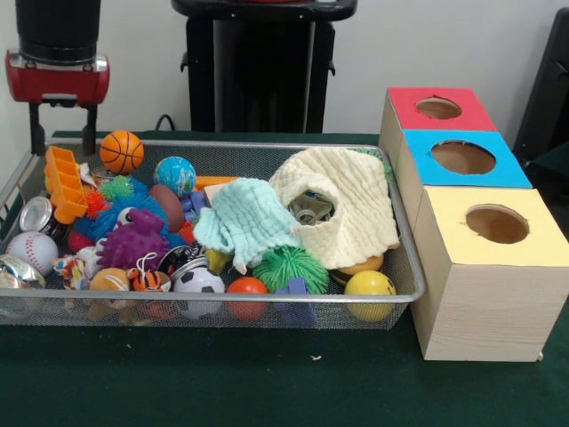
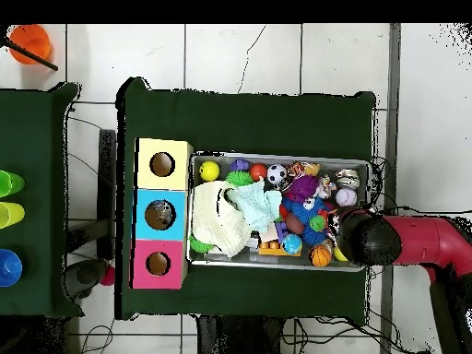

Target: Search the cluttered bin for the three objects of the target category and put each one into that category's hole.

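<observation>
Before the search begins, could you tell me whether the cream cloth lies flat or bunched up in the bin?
Bunched up. The cream cloth is heaped into a mound over other items, with a gap showing something beneath.

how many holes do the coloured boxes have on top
3, one per box: the red box farthest back, the blue box in the middle, the yellow box nearest the camera, all in a row beside the wire bin.
</observation>
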`<state>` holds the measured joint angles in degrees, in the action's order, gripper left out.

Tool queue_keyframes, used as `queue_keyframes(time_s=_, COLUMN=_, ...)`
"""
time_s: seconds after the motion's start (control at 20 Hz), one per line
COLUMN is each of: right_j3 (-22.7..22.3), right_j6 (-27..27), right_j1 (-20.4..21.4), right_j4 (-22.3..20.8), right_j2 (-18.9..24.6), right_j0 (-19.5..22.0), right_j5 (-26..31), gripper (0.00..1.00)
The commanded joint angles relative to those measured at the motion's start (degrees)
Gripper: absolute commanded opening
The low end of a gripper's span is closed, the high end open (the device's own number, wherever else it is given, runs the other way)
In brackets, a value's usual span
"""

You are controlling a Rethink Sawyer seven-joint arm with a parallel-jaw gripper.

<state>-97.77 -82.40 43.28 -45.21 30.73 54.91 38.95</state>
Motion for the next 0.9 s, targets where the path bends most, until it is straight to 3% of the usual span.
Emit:
queue_keyframes(time_s=0.05, right_j3=5.2, right_j6=14.5, right_j1=-5.3, right_j4=-6.4, right_j2=-0.1, right_j0=0.7, right_j5=3.2, gripper=1.0)
queue_keyframes(time_s=0.2, right_j3=5.6, right_j6=13.2, right_j1=-6.2, right_j4=-7.7, right_j2=-0.7, right_j0=0.5, right_j5=2.4, gripper=1.0)
queue_keyframes(time_s=0.45, right_j3=5.3, right_j6=8.5, right_j1=-7.4, right_j4=-6.4, right_j2=-1.4, right_j0=0.4, right_j5=2.4, gripper=1.0)
queue_keyframes(time_s=0.75, right_j3=3.9, right_j6=3.0, right_j1=-9.5, right_j4=-0.9, right_j2=-2.4, right_j0=0.8, right_j5=5.3, gripper=1.0)
queue_keyframes(time_s=0.9, right_j3=3.0, right_j6=2.2, right_j1=-10.3, right_j4=4.0, right_j2=-1.8, right_j0=1.7, right_j5=8.7, gripper=1.0)
